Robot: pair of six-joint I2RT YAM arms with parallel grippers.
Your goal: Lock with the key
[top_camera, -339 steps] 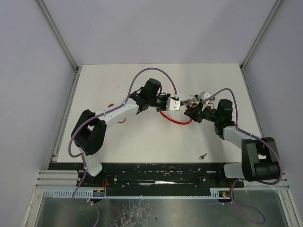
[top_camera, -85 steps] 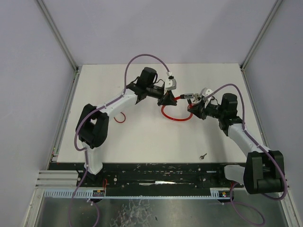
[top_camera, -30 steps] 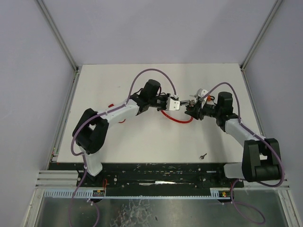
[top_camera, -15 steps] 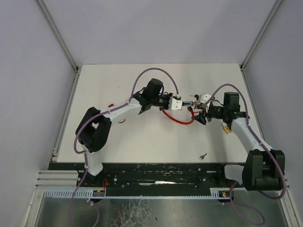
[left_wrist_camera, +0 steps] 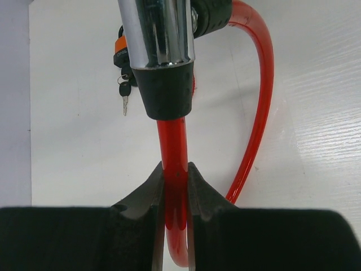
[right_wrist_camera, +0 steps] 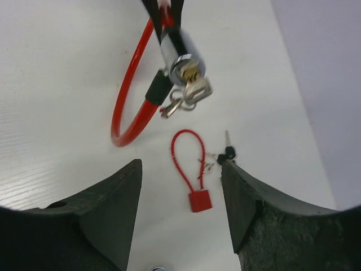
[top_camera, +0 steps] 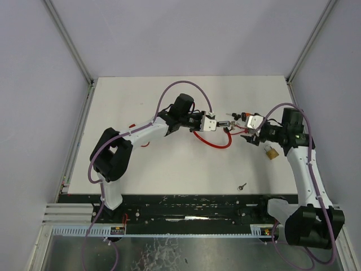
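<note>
My left fingers [left_wrist_camera: 155, 186] are clamped tight on the red cable [left_wrist_camera: 176, 147] just under the chrome barrel [left_wrist_camera: 158, 34], about mid-table [top_camera: 141, 169]. The key [right_wrist_camera: 194, 90] hangs at the barrel's end. My right fingers [right_wrist_camera: 121, 192] are spread wide, gripping nothing, apart from the key, above a small red lock [right_wrist_camera: 198, 199].

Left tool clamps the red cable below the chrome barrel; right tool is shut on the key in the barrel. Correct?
Not quite: the right tool is open, clear of the key, as the right wrist view shows. The left tool does clamp the red cable below the chrome barrel.
</note>
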